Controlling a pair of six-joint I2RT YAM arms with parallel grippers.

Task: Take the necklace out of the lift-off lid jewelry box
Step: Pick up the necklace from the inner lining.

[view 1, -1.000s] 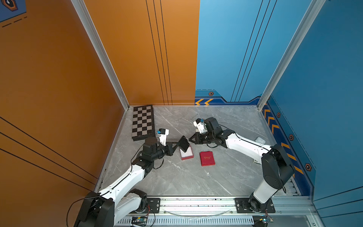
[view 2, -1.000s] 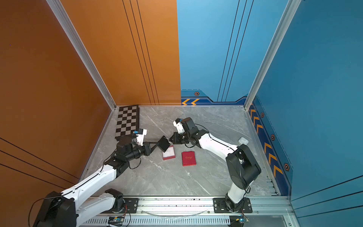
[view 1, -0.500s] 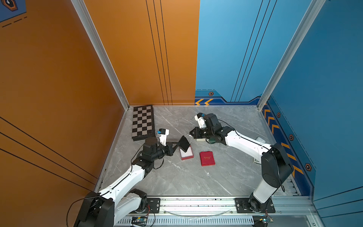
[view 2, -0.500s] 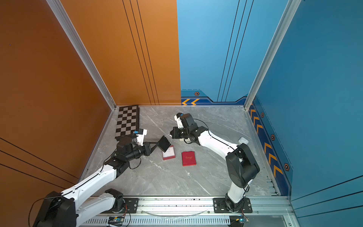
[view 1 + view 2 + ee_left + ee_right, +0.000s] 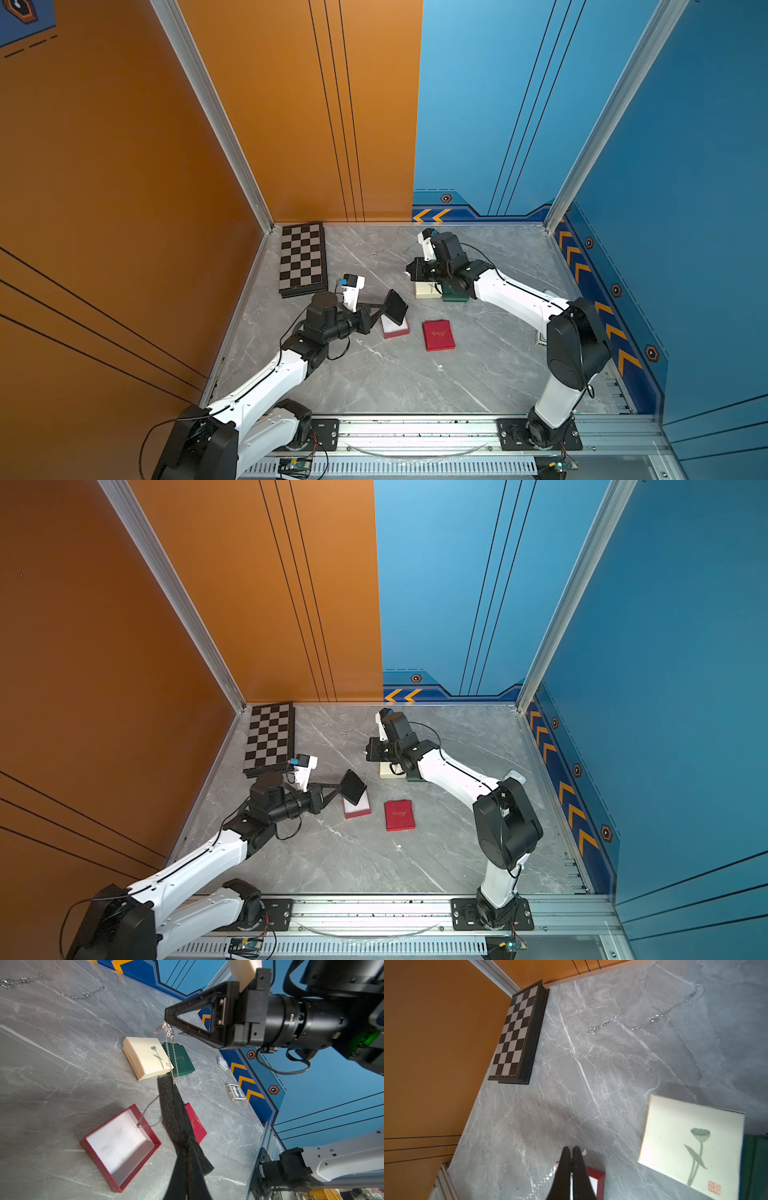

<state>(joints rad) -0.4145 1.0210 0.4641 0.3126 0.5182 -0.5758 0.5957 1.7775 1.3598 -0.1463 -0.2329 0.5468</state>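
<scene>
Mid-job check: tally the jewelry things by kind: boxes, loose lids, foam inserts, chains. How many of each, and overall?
Boxes: 3 (red box, open; cream box; green box)
Loose lids: 1 (red lid)
Foam inserts: 1 (black foam insert, in the left tool)
Chains: 3 (two loose chains on the table, one hanging chain in the right tool)
Total: 8

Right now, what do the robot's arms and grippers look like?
Both the left arm and right arm have white shells with black joints and thin black cables looping at the wrists. The left gripper and right gripper are black, with tapering triangular open-frame fingers.
</scene>
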